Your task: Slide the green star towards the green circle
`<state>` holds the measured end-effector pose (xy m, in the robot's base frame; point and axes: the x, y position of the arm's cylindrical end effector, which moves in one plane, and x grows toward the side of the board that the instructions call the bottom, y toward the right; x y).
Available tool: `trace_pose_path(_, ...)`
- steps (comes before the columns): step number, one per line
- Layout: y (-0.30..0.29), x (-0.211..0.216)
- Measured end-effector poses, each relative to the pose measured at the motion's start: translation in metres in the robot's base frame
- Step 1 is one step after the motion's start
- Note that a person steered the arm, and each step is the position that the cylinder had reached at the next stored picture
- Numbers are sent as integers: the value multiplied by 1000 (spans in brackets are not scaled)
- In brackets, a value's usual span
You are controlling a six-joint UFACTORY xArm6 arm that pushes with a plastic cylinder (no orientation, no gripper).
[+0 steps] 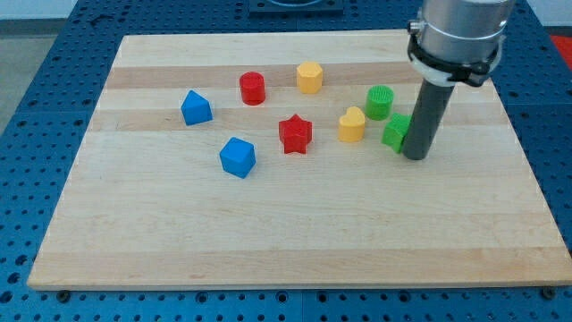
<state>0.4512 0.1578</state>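
Observation:
The green star (394, 132) lies on the wooden board (295, 241) at the view's right, partly hidden behind my rod. The green circle (379, 102) stands just up and left of it, a small gap apart. My tip (415, 156) rests on the board against the star's right and lower side.
A yellow heart-shaped block (352, 124) sits left of the star. A yellow hexagon (309, 78), a red cylinder (253, 88) and a red star (295, 134) lie further left. Two blue blocks (196, 107) (238, 156) lie at the left.

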Motion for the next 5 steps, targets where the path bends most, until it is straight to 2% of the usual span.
trace_pose_path(1,5,0)
trace_pose_path(2,-2,18)
trace_pose_path(3,-34,27)
trace_pose_path(4,-43,17)
trace_pose_path(5,-26,10)
